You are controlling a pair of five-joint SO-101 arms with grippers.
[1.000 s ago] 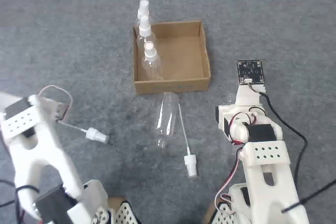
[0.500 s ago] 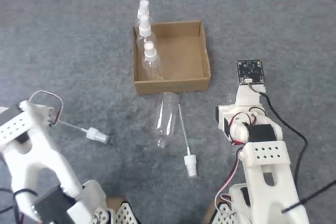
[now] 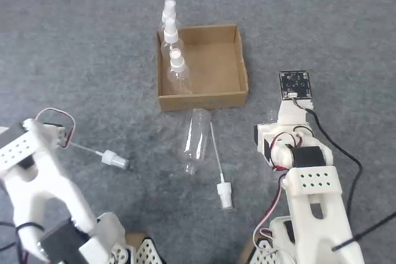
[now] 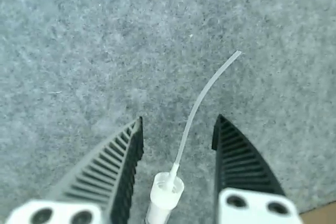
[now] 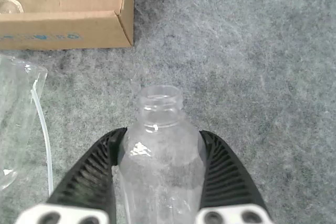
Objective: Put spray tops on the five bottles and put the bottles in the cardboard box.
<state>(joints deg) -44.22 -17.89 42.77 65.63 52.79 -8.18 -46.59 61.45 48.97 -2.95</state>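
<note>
My right gripper point(image 5: 161, 132) clamps the uncapped bottle point(image 5: 160, 153). My left gripper point(image 4: 178, 119) gapes around the spray top point(image 4: 167, 195), which may roll aside on closing.

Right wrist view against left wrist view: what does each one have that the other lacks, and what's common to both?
Right wrist view's own: the right claw closed on a capless bottle, a corner of the cardboard box, and a second bottle lying on its side. Left wrist view's own: the left claw open around a spray top with its tube. Shared: the grey mat.
</note>
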